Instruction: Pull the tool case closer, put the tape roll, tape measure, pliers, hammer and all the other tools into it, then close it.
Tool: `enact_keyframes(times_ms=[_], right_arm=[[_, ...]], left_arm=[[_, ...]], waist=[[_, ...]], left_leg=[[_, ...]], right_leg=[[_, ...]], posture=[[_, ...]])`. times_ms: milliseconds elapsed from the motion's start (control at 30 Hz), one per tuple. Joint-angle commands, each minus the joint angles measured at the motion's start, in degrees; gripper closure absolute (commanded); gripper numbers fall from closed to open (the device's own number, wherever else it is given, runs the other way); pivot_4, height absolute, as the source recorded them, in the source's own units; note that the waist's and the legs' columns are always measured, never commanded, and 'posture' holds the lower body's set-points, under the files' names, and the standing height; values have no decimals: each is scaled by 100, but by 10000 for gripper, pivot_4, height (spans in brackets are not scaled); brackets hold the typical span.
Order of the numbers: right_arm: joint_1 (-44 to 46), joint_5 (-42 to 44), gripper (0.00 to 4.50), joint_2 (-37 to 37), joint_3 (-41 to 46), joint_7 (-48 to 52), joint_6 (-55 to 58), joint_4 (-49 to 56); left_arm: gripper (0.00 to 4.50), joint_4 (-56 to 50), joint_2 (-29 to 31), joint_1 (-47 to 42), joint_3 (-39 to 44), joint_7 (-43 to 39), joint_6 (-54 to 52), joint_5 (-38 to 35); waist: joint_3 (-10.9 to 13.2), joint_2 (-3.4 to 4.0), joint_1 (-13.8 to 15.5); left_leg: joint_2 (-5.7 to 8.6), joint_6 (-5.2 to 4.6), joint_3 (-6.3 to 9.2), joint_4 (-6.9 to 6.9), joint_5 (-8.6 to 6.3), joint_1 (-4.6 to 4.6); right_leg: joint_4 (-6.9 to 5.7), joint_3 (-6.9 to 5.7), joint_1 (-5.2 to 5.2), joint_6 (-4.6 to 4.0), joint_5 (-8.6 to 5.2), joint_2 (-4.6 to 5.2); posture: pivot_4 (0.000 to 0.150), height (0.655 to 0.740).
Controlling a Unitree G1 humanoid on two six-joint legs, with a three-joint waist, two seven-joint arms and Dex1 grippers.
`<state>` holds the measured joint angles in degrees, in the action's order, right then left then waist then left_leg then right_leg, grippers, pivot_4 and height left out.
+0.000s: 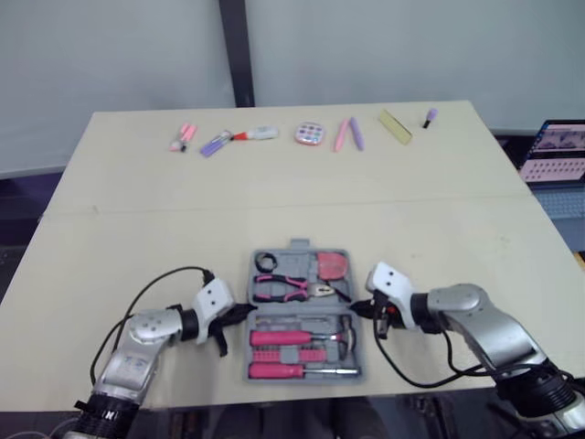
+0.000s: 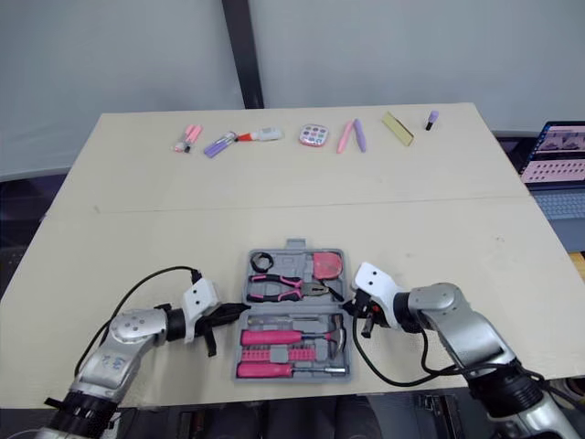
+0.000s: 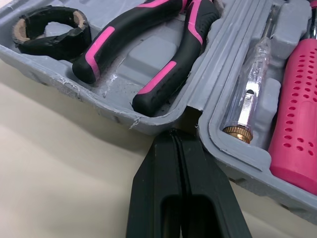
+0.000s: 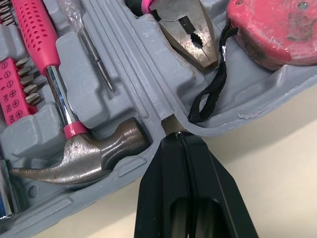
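Note:
The grey tool case lies open near the table's front edge. Its far half holds a black tape roll, pink-and-black pliers and a pink tape measure. The near half holds a hammer, a pink-handled screwdriver, pink racks of bits and a clear tester pen. My left gripper is shut with nothing in it, its tip at the hinge notch on the case's left side. My right gripper is shut too, its tip at the hinge notch on the right side.
Along the table's far edge lie pink and purple markers, a round palette, two pens, a yellow strip and a small purple bottle. A laptop stands off the table's right side.

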<state>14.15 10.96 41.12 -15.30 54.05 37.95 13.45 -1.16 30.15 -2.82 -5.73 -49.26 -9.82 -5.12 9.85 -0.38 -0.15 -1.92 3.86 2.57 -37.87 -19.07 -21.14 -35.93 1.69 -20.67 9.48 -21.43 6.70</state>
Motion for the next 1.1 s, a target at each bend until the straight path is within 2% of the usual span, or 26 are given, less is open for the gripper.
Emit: enact_keyframes(times_ms=[33,867,1100], right_arm=[[-71,192,45000,11,5,150,32,342],[-219,283,45000,109,-33,153,292,599],[-236,214,45000,275,131,156,185,409]], left_arm=[[44546,-387,24,247,-194,-65,-141,-81],[44546,-739,139,549,-132,-10,-379,-108],[44546,-763,351,684,288,82,-454,-234]], waist=[[0,0,-1],[0,0,0],[0,0,-3]], left_leg=[[0,0,0,0,0,0],[0,-1,0,5,-1,0],[0,-1,0,7,-1,0]], right_leg=[[0,1,0,0,0,0],[4,1,0,0,0,0],[5,1,-1,0,0,-1]], posture=[[1500,7400],[1500,7400],[1500,7400]])
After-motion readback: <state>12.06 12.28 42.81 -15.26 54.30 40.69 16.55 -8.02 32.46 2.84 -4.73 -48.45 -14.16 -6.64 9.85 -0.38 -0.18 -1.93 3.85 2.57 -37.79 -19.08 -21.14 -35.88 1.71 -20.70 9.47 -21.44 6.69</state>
